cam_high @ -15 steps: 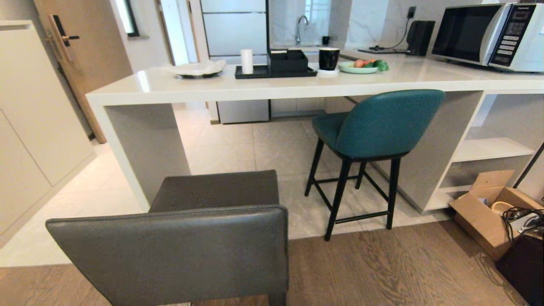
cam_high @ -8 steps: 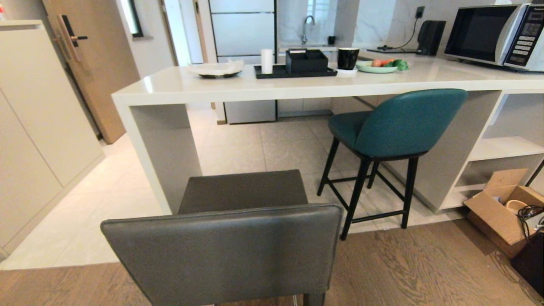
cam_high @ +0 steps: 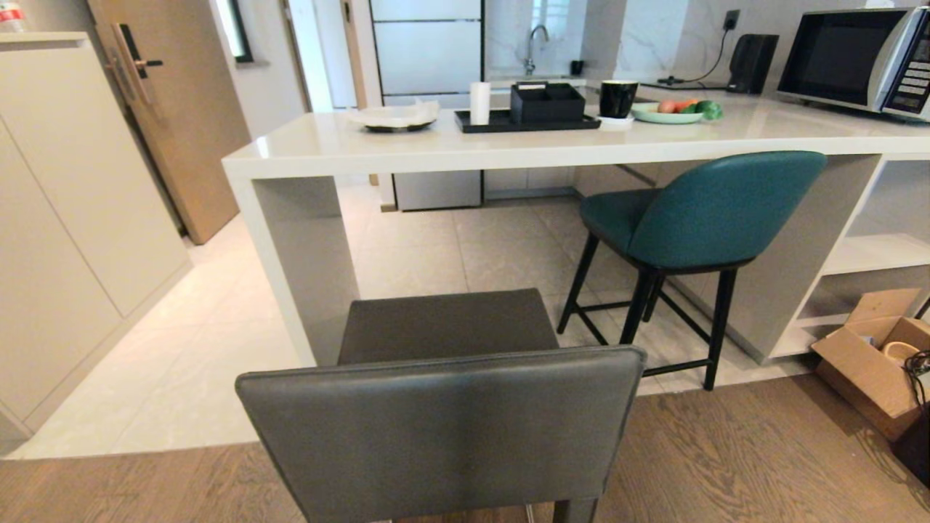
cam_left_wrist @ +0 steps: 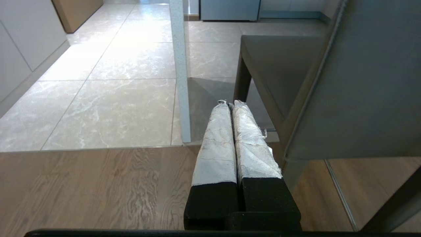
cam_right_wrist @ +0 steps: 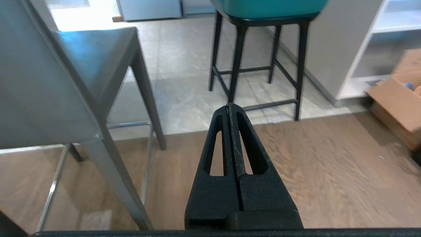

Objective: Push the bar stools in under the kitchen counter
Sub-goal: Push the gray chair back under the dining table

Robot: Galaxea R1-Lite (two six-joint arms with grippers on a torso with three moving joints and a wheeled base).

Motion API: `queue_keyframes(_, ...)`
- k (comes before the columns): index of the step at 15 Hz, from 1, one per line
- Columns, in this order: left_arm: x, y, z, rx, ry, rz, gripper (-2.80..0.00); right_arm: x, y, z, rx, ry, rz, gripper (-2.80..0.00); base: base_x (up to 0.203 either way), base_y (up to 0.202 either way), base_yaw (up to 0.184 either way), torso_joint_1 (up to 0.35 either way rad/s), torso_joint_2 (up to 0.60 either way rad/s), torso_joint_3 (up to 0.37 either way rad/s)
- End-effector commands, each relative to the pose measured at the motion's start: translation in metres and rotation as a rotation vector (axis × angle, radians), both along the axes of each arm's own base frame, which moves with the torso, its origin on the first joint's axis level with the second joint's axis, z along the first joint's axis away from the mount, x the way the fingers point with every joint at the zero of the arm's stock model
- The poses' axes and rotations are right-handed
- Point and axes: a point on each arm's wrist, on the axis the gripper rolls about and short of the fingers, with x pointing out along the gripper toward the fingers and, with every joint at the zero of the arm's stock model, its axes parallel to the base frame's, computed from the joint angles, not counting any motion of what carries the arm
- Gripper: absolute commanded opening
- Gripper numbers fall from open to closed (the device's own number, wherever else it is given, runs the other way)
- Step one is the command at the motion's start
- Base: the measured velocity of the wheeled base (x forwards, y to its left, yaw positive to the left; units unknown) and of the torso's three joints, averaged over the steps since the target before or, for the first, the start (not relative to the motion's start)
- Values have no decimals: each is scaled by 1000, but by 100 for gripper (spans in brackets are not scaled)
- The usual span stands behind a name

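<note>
Two stools front the kitchen counter [cam_high: 450, 149], teal bar stool [cam_high: 716, 211] half beneath it, grey bar stool [cam_high: 443, 421] standing clear on wood flooring; judged rigid, tall, tip-prone, best pushed low on the backrest; left gripper [cam_left_wrist: 230, 102] and right gripper [cam_right_wrist: 228, 106] both closed, empty.

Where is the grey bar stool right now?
In the head view the grey bar stool stands nearest the camera, low and centre, not yet under the kitchen counter, with the teal bar stool beyond it to the right.
</note>
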Motion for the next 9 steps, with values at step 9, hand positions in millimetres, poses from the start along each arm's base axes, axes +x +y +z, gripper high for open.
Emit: queue_keyframes(9,93,-2,63,-79,157,-20,-280,84,-2,83,88,197,-56,-280,0,0,0,0,0,0)
